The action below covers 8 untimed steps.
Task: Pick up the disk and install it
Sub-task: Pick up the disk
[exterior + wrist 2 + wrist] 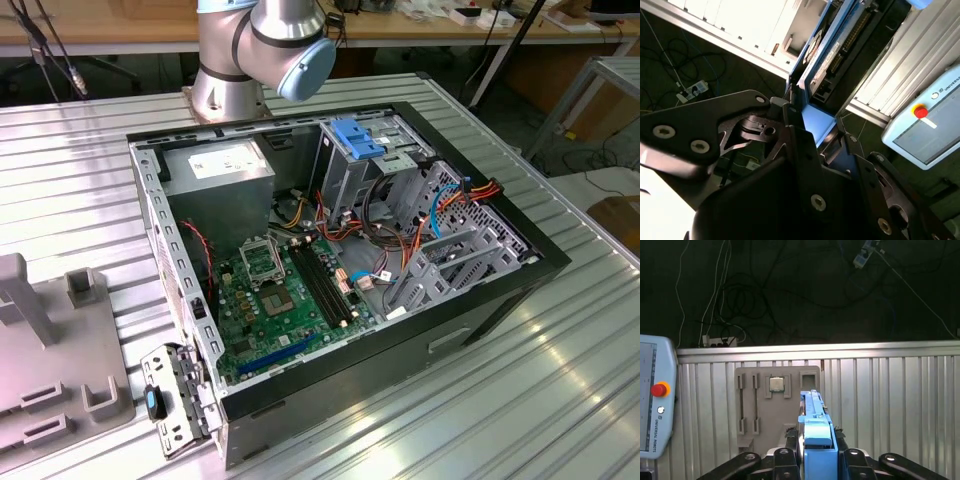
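The disk (832, 55) is a flat grey drive with a printed label, clipped in a bright blue carrier frame (817, 437). My gripper (818, 460) is shut on it, with a black finger (789, 456) pressed against each side of the blue frame. In both wrist views the disk sticks out edge-on from between the fingers (790, 125), held in the air above the ribbed metal table (890, 400). The open computer case (340, 260) lies on that table in the exterior view, with the arm's base (250, 60) behind it.
Another blue carrier (358, 137) sits in the case's drive bay, beside loose cables (440, 210) and the motherboard (290, 290). A grey fixture (775, 405) with a chip in it lies on the table. The teach pendant (655, 410) rests at the table's side.
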### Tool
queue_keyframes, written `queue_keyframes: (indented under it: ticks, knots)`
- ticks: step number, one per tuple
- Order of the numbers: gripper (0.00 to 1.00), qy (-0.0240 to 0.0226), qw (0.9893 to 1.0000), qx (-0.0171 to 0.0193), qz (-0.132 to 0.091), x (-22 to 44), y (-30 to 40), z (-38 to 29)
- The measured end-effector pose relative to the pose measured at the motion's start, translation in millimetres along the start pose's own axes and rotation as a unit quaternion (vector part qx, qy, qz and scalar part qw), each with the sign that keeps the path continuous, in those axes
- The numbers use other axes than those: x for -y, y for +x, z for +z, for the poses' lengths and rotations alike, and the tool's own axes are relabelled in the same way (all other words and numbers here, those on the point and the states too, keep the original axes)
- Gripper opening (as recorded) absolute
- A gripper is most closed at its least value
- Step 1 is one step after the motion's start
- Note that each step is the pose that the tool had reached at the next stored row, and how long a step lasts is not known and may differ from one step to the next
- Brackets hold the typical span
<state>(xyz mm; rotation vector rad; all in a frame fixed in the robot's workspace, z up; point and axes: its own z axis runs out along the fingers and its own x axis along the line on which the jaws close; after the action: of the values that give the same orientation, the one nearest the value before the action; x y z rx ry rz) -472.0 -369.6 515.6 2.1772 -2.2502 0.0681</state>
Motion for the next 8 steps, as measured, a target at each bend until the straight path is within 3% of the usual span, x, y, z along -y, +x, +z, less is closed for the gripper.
queue_keyframes:
  ticks: [8]
  knots:
    - [0.37,-0.0002,1.0,0.0,0.0,2.0,0.8,-23.1]
